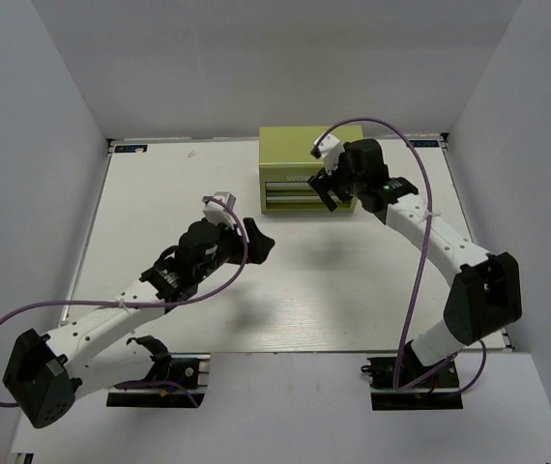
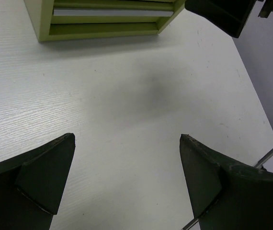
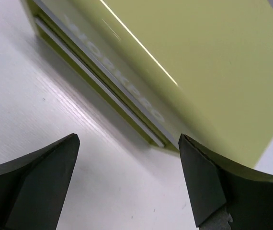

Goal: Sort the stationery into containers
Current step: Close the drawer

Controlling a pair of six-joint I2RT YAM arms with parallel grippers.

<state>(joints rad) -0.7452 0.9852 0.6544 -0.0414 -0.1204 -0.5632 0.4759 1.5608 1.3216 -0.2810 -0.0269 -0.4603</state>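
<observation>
Starting at the near edge, you have both arm bases bolted down, and the left arm reaches forward over the white table (image 1: 159,193) toward its middle. Your left gripper (image 1: 254,240) stands with its fingers spread wide and nothing between them; its wrist view shows only bare tabletop in the gap. It is well apart from the box, on the near side of it and to the left.

Farther out, your right arm stretches up from the right side to the far part of the table. Your right gripper (image 1: 326,190) is released too: its wrist view shows both fingers wide apart, with only table and green metal beyond them. From above it overlaps the right end of the box front; you cannot tell whether it touches.

At the far edge, just right of centre, sits the lime-green toolbox (image 1: 295,147), upright, its front facing you. The two shallow drawers (image 1: 288,191) lie one above the other in that front and look pushed in. Embossed lettering (image 3: 117,79) runs along the front above them. Where the pens and markers lie, none of your views shows.
</observation>
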